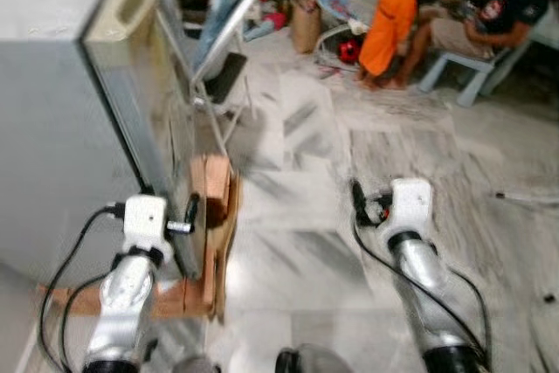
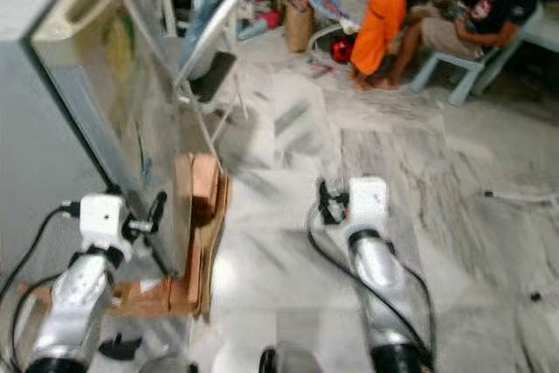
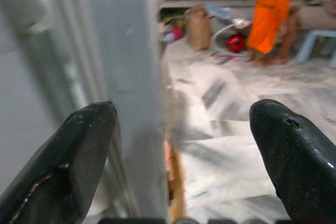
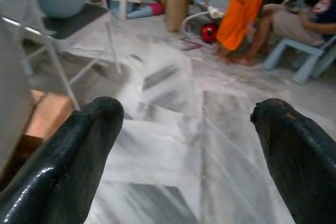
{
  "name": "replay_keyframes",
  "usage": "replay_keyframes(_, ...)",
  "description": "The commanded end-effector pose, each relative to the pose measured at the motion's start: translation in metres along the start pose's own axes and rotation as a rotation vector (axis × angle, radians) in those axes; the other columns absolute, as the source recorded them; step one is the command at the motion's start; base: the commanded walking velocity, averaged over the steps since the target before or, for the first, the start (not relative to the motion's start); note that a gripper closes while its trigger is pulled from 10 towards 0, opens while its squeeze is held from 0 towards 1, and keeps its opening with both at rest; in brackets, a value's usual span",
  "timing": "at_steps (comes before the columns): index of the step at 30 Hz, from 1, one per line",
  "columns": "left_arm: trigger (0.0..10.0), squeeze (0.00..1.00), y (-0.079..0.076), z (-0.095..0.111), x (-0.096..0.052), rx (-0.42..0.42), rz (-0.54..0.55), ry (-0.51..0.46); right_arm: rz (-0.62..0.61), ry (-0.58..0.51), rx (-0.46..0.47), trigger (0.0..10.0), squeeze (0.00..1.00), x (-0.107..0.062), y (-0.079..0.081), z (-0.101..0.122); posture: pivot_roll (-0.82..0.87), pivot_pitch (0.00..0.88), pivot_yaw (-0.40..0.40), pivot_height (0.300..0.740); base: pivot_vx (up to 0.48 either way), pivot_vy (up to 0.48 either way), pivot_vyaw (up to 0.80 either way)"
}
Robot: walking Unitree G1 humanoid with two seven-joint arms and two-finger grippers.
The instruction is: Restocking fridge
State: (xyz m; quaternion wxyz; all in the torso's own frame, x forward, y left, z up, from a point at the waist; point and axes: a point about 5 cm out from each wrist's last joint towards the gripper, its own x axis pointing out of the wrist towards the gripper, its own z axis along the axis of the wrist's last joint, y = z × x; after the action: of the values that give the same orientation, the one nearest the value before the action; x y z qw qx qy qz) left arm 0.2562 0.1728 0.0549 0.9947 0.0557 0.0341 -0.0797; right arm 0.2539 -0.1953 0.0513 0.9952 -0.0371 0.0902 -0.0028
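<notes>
the whole scene is blurred, and the fridge (image 1: 52,111) is cut off at the frame's upper and left edges, so its inside is hidden and nothing of any stock can be made out. it stands upright at about ten o'clock from the robot, on a low wooden stand (image 1: 214,216), its tall silver door (image 2: 131,120) edge-on, long axis vertical, free edge facing the robot.

the left gripper (image 3: 178,145) is spread wide, its two black fingers (image 3: 68,150) straddling the door's edge, one on each side; whether they touch it cannot be told. the right gripper (image 4: 194,145) is also spread wide, holding nothing, over the marble floor (image 1: 367,155) at about one o'clock.

a folding chair (image 1: 223,50) stands behind the fridge at twelve o'clock. at two o'clock a person in orange (image 1: 389,24) stands beside a seated person (image 1: 489,19) on a pale blue stool (image 1: 467,72).
</notes>
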Motion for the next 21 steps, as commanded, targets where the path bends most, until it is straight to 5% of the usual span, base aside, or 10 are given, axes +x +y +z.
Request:
replay_keyframes(1,10.0,0.0,-0.001,0.005,0.005,0.023,-0.01,-0.02,0.006,-0.008,0.003,10.0,0.0,-0.001,0.001,0.001,0.02,0.0,-0.107,0.74,0.0,0.0,0.0)
replay_keyframes(15,10.0,0.0,0.002,0.016,0.034,0.016,0.051,-0.031,0.0,0.085,-0.039,10.0,0.0,-0.033,-0.012,-0.024,-0.02,0.016,-0.106,0.74,0.0,0.0,0.0)
replay_keyframes(21,10.0,0.0,0.018,0.015,0.044,0.02,0.15,0.023,-0.006,0.102,-0.047,10.0,0.0,-0.045,-0.018,-0.033,-0.04,0.018,-0.101,0.74,0.0,0.0,0.0)
